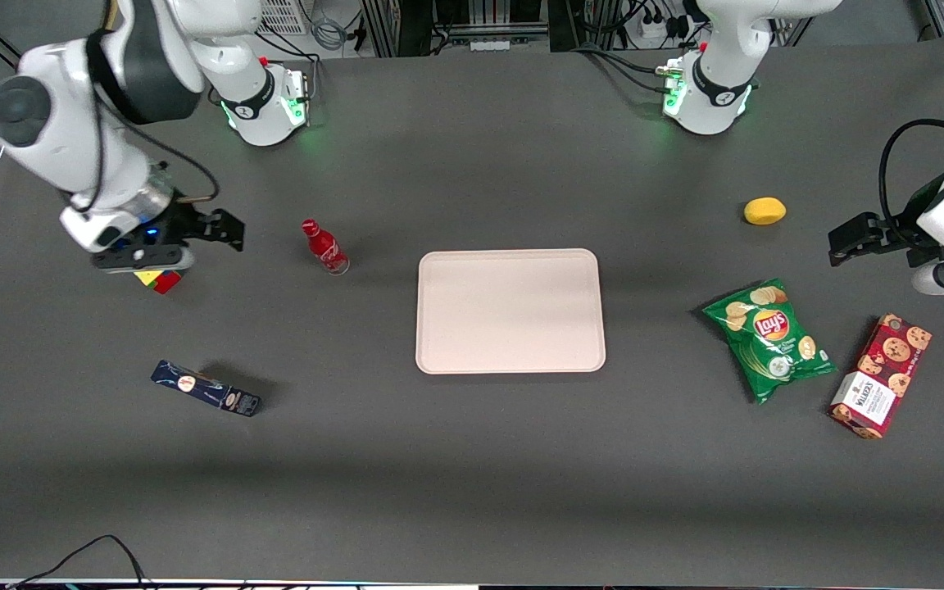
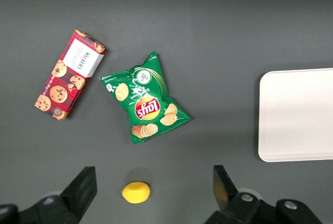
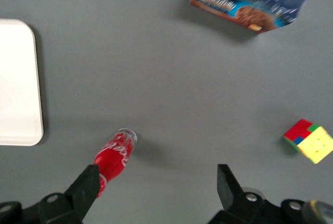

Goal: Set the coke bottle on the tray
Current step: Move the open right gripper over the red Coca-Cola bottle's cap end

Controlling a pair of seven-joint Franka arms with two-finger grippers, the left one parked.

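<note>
The coke bottle (image 1: pixel 325 246), small and red with a red cap and white script, stands upright on the dark table beside the tray, toward the working arm's end. The tray (image 1: pixel 510 311) is a large pale pinkish-beige rectangle with nothing on it. My right gripper (image 1: pixel 162 260) hovers above the table over a Rubik's cube, apart from the bottle. In the right wrist view the gripper (image 3: pixel 156 187) is open and holds nothing; the coke bottle (image 3: pixel 115 157) shows close by one of its fingers (image 3: pixel 86 185), outside the gap. The tray (image 3: pixel 18 83) edge also shows there.
A Rubik's cube (image 1: pixel 159 280) lies under the gripper. A dark blue oblong box (image 1: pixel 206 388) lies nearer the front camera. Toward the parked arm's end lie a lemon (image 1: pixel 764 211), a green chip bag (image 1: pixel 769 338) and a red cookie box (image 1: pixel 882 375).
</note>
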